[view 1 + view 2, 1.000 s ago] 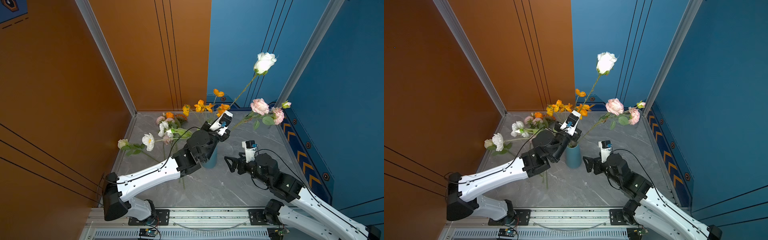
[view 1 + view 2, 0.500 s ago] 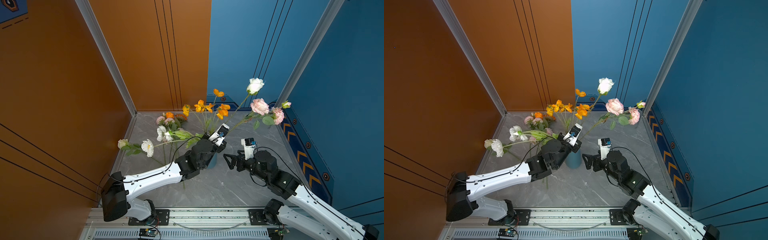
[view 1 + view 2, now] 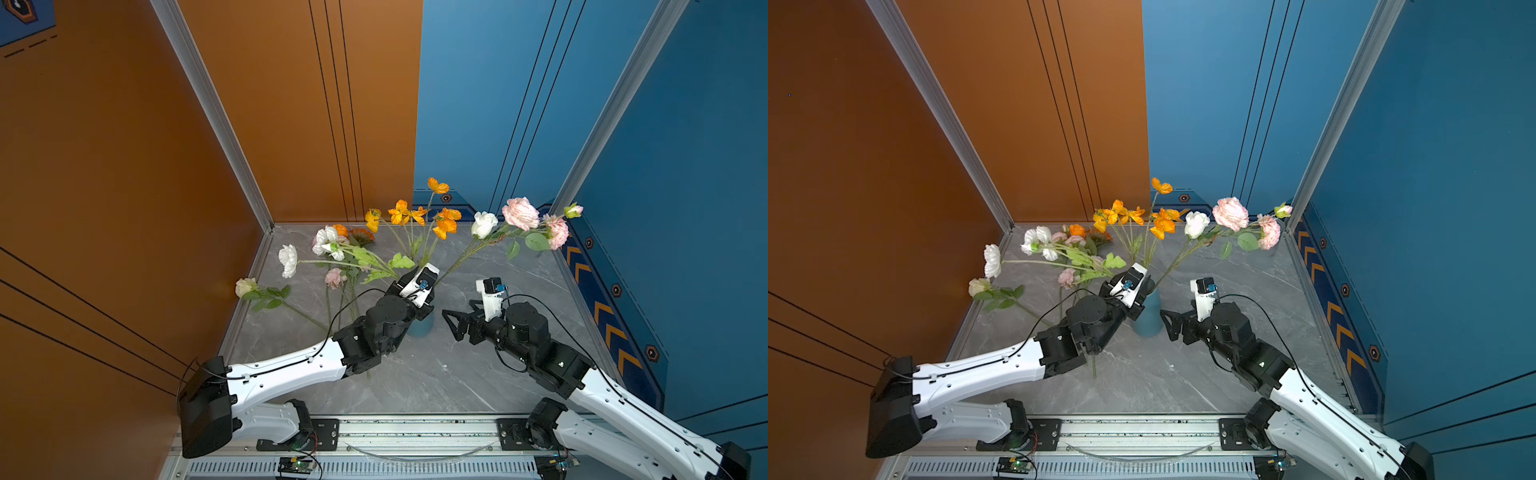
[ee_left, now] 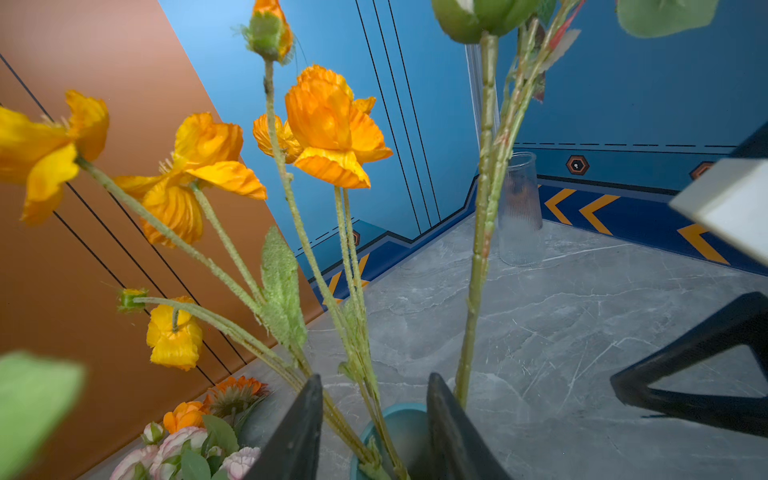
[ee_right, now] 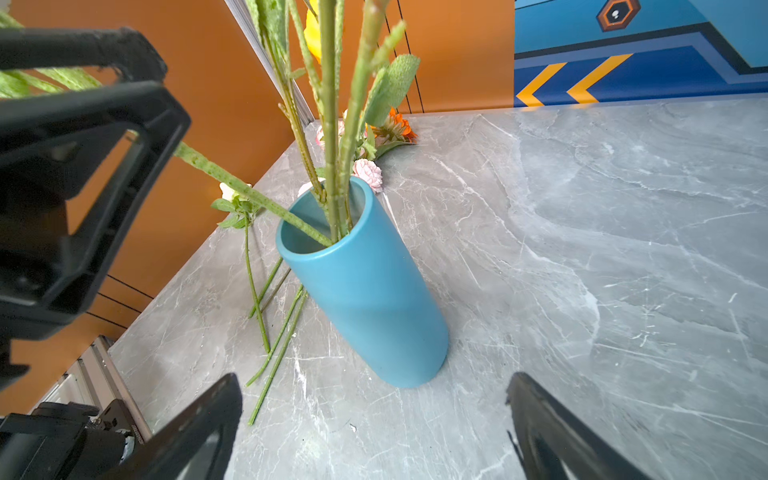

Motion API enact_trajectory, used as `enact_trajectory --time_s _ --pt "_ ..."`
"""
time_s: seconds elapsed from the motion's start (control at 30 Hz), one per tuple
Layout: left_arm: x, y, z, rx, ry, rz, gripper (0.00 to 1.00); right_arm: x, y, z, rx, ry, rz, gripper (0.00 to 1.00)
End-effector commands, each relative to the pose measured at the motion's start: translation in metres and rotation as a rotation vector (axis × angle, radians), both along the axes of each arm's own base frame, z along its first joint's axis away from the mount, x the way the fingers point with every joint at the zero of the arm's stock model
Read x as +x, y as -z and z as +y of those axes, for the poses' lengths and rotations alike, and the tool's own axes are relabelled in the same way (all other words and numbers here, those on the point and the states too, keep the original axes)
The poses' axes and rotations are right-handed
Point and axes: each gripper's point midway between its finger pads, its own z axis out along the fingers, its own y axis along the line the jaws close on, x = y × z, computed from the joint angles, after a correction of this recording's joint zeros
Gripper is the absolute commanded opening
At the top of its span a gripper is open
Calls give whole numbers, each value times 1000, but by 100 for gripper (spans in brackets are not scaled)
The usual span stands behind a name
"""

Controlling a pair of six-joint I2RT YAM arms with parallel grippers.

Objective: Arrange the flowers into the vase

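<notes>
Hovering over vase point(image 3: 419, 328) in a top view: left gripper point(image 3: 426, 307), flowers point(image 3: 446, 224) fanning beyond, others loose alongside. Left wrist: jaws parted astride stems point(image 4: 353, 291), likely letting go. Right wrist: right gripper point(image 5: 374, 377) spread wide, vase just ahead, ready to steady.

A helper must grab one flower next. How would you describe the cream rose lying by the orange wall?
Start at the edge of the grey table along the orange wall. Left of the blue vase, the cream rose is the leftmost bloom, lying on the table. Unlike the white and pink clusters nearby, it is a single head.
</notes>
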Motion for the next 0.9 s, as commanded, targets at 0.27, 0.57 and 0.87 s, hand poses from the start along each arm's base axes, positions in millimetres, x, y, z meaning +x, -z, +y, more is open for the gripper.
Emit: enact_trajectory --time_s 0.27,0.57,0.87 --pt "-50 -55 22 -48 139 69 85 -7 9 6 -47 -43 -27 100" --pt "-104 7 21 138 417 348 98 -7 35 2 -117 -44 -119 100" --pt "-103 55 61 163 300 462 98 4 42 36 -105 -142 -315 100"
